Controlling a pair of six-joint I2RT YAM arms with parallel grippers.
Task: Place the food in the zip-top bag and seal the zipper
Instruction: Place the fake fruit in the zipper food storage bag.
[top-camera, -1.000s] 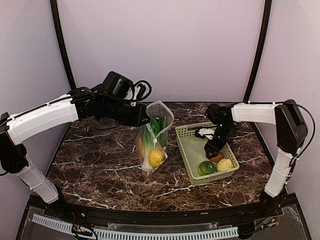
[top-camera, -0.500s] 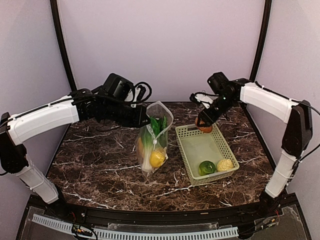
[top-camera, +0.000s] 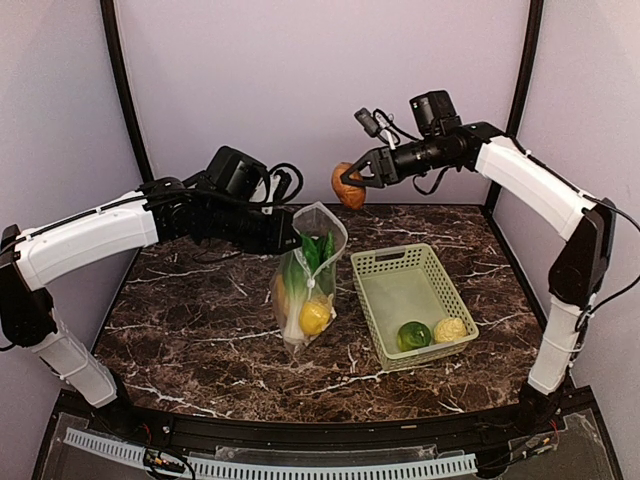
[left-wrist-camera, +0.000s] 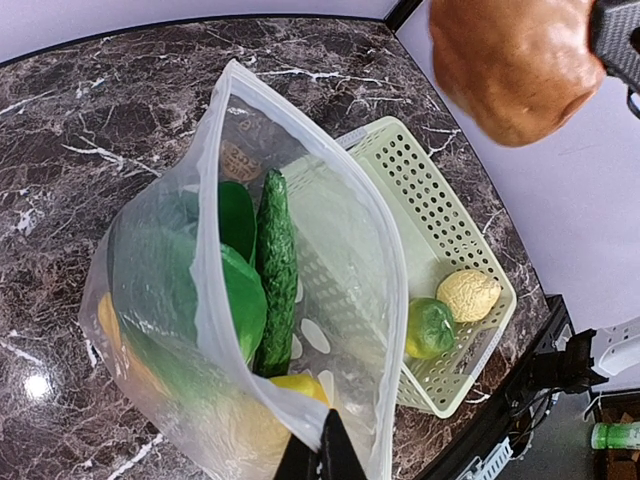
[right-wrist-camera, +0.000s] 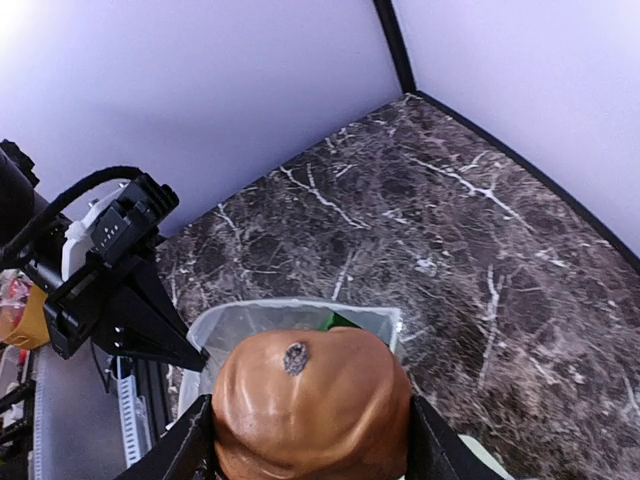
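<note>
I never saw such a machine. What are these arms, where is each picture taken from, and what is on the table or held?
Two robot arms stand at the near edge of a marble table. One picture comes from a camera above and behind them; the other two from wrist cameras. The left gripper is shut on the rim of a clear zip-top bag holding green vegetables and a yellow lemon. The right gripper holds a brown fruit in the air near the bag's mouth. A green basket holds a green fruit and a pale bumpy one.
</note>
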